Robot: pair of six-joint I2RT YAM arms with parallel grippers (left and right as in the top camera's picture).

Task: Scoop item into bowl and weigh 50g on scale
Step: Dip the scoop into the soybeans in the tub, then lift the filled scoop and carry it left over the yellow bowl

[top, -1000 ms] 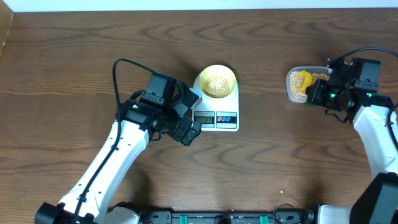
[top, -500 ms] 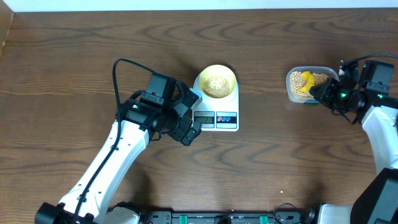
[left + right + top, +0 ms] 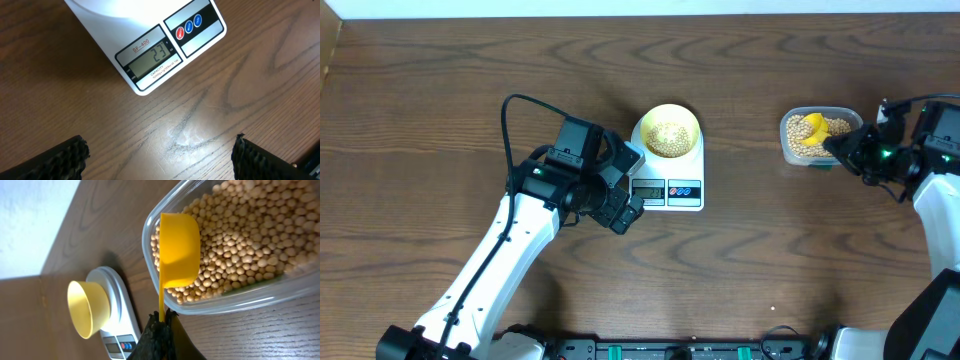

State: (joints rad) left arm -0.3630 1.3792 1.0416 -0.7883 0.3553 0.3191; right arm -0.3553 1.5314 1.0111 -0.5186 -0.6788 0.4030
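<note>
Yellow scoop [image 3: 179,250], clamped in the right gripper [image 3: 161,324], should dig deep into the soybeans [image 3: 245,235] at the scale's [image 3: 666,191] three o'clock, then lift level; left gripper [image 3: 160,157] hangs open.

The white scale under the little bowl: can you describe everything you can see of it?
The scale is a flat white slab with rounded corners, plastic by its look, lying level on the wooden table. At its front edge a grey display reads 23 under the marking SF-400; beside it sit small red and blue buttons. The pale bowl with beans stands on its back half. The open left gripper hangs before it, not touching.
</note>
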